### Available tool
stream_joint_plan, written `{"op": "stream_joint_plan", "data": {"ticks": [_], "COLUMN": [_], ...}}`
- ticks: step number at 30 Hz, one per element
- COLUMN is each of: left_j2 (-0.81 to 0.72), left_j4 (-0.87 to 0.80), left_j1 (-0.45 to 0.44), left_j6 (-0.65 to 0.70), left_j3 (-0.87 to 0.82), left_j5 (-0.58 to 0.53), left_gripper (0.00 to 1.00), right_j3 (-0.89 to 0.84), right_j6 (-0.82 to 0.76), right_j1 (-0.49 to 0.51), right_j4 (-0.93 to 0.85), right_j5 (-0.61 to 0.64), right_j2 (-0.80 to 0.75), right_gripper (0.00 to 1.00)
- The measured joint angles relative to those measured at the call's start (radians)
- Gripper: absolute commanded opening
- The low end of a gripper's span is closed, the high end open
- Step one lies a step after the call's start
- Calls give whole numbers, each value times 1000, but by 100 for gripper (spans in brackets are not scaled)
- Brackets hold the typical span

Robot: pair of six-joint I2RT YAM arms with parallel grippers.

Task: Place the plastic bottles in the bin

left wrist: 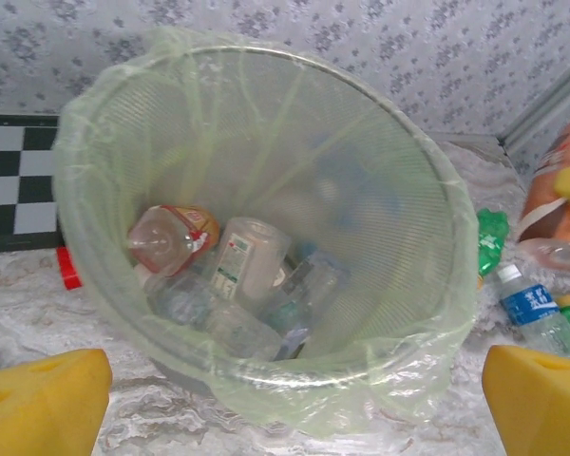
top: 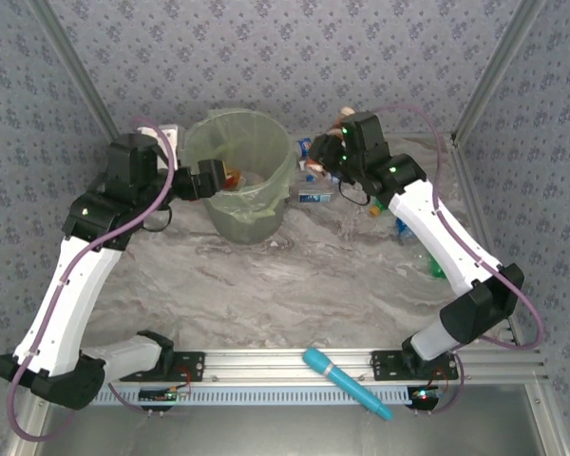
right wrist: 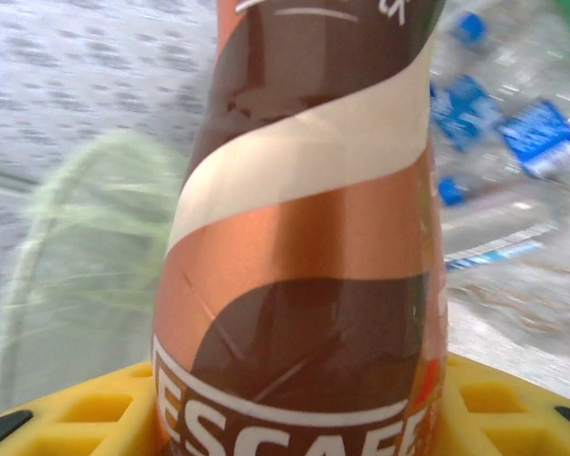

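**Overhead view.** The bin point(top: 256, 214) stands at the far middle of the worktop point(top: 294, 294). The left hand point(top: 212, 179) hangs just beside its left rim. The right hand point(top: 334, 160) is to the right of the bin, over a scatter of loose bottles point(top: 315, 196). A green bottle point(top: 437, 269) lies further toward the near right, partly under the arm. A cyan pen point(top: 347, 383) rests on the front rail and is no part of the job.

**Left wrist view.** The left hand point(left wrist: 290, 408) is empty, its yellow pads point(left wrist: 43, 399) spread wide apart and aimed at the bin point(left wrist: 361, 190). Several bottles point(left wrist: 252, 261) already lie in a heap at the bottom. A red block point(left wrist: 68, 269) sits outside the bin on one side. On the other side are a green bottle point(left wrist: 491, 239) and a blue-labelled bottle point(left wrist: 530, 306). The brown coffee bottle point(left wrist: 556, 204) shows at the right edge.

**Right wrist view.** The coffee bottle point(right wrist: 304, 237) stands upright in the right hand point(right wrist: 304, 418), with the yellow fingers point(right wrist: 85, 413) set against both sides of its lower body. It looks clamped rather than merely flanked. The bin point(right wrist: 85, 237) is blurred behind on the left, and more blue-labelled bottles point(right wrist: 541, 138) lie on the worktop beyond.

**Handling.** The bottle looks empty and therefore light, with thin walls that would dent under a hard squeeze. Its glossy label is probably slippery. A hold low on the wider part of the body seems sound, as the narrower waist above gives the pads less to bear on.
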Motion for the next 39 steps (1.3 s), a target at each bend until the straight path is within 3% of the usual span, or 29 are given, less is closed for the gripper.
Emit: {"op": "stream_joint_plan", "data": {"ticks": [10,21,23,25,28,31,39], "left_j2": [-59,-92,-98,-103,-110,-113,-113], "left_j4": [-3,-8,-8,-8,-9,-8,-8], "left_j1": [27,34,35,35,35,37,39], "left_j6": [-6,-7,-6,-7,-7,-9,-14], "left_j3": [-17,-33,-34,-35,-35,-36,-45], "left_j5": [-48,-71,-73,-77,-77,-77,-76], "left_gripper": [100,100,100,100,100,100,100], "right_j3": [412,682,695,700,701,706,709], "right_j6": [-14,-2,2,7,16,12,-8], "right_j1": [145,229,235,240,241,241,240], "right_j4": [0,-59,-65,-78,-93,-101,-120], "right_j5": [-10,-82,-94,-105,-117,-119,-105], "right_j2": [272,550,572,584,587,587,584], "right_gripper": [52,53,60,74,78,93,100]}}
